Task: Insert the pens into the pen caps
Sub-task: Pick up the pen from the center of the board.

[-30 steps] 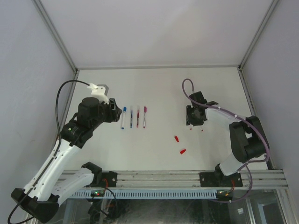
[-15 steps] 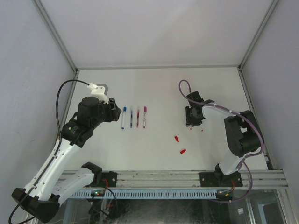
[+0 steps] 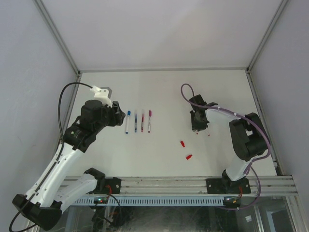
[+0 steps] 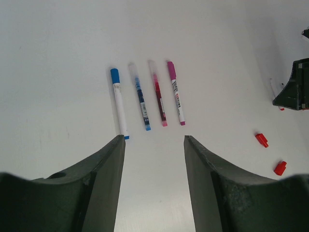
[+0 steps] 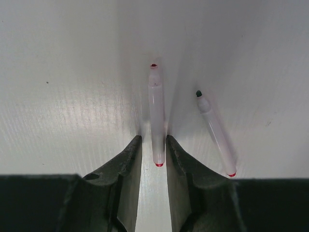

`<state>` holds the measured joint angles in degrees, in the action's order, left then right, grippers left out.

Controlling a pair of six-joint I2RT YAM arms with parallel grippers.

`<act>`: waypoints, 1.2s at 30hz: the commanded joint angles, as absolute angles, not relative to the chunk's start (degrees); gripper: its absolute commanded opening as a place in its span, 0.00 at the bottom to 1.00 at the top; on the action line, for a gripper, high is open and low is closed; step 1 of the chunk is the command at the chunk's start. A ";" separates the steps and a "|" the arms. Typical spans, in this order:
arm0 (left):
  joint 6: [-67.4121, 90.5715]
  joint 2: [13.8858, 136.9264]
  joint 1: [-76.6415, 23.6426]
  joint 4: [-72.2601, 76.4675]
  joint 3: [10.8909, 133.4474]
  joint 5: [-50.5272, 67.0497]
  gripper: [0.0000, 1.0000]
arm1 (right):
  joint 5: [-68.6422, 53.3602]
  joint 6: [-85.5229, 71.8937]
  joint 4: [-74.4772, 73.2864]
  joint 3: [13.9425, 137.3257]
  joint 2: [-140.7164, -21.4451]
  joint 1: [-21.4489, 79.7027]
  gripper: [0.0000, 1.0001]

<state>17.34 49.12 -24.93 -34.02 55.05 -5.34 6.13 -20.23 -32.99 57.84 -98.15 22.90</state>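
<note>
4 pens (image 4: pixel 141 99) lie in a row on the tabletop (image 3: pixel 164 92) just ahead of the left tool (image 4: pixel 153 140), which hangs empty with its fingers apart; all 4 look capped already. What seems left is 2 bare pens on the right and 2 red caps (image 3: pixel 182 143) (image 3: pixel 189 156) lying loose near them. The right tool (image 5: pixel 153 139) straddles 1 bare pen (image 5: pixel 156 113), fingers close on both sides of its barrel, though I cannot tell whether they pinch it; the other pen (image 5: pixel 215 133) lies just beside.
</note>
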 commanded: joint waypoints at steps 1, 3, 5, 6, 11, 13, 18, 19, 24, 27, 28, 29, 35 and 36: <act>16.35 48.82 -24.43 -32.40 53.88 -4.44 0.57 | 5.98 -19.34 -36.16 58.62 -98.75 23.37 0.25; 16.35 48.81 -24.43 -32.36 53.89 -4.40 0.57 | 5.33 -19.36 -36.45 58.63 -98.34 23.46 0.24; 16.35 48.85 -24.43 -32.35 53.88 -4.41 0.57 | 4.98 -19.30 -36.63 58.63 -98.11 23.52 0.22; 16.35 48.83 -24.39 -32.34 53.92 -4.41 0.57 | 4.71 -19.20 -36.72 58.62 -98.09 23.47 0.22; 16.37 48.72 -24.34 -32.34 53.87 -4.39 0.57 | 4.96 -19.16 -37.88 58.62 -97.67 23.52 0.21; 16.36 48.69 -24.34 -32.35 53.88 -4.32 0.57 | 5.10 -19.16 -38.14 58.50 -97.46 23.69 0.21; 16.37 48.59 -24.34 -32.35 53.88 -4.39 0.57 | 4.95 -19.05 -37.56 58.27 -97.46 23.56 0.18; 16.35 48.60 -24.25 -32.36 53.88 -4.36 0.57 | 5.05 -19.14 -37.30 58.27 -97.55 23.51 0.17; 16.34 48.49 -24.26 -32.35 53.86 -4.49 0.57 | 5.12 -18.99 -36.13 58.10 -97.12 23.47 0.07; 16.38 48.32 -24.02 -32.35 53.84 -4.29 0.57 | 5.74 -19.02 -36.12 57.94 -95.90 23.51 0.00; 16.57 48.28 -23.88 -32.29 53.80 -4.00 0.58 | 5.98 -18.96 -36.20 57.81 -95.06 23.49 0.00; 16.77 48.18 -23.72 -32.17 53.75 -3.83 0.58 | 6.19 -18.94 -36.14 57.64 -94.03 23.55 0.00; 19.51 46.11 -23.43 -29.69 52.46 -2.00 0.63 | 5.89 -15.91 -35.04 56.86 -85.10 26.57 0.00; 20.43 45.35 -23.42 -28.86 51.74 -1.59 0.64 | 5.69 -15.32 -34.76 56.74 -83.36 27.61 0.00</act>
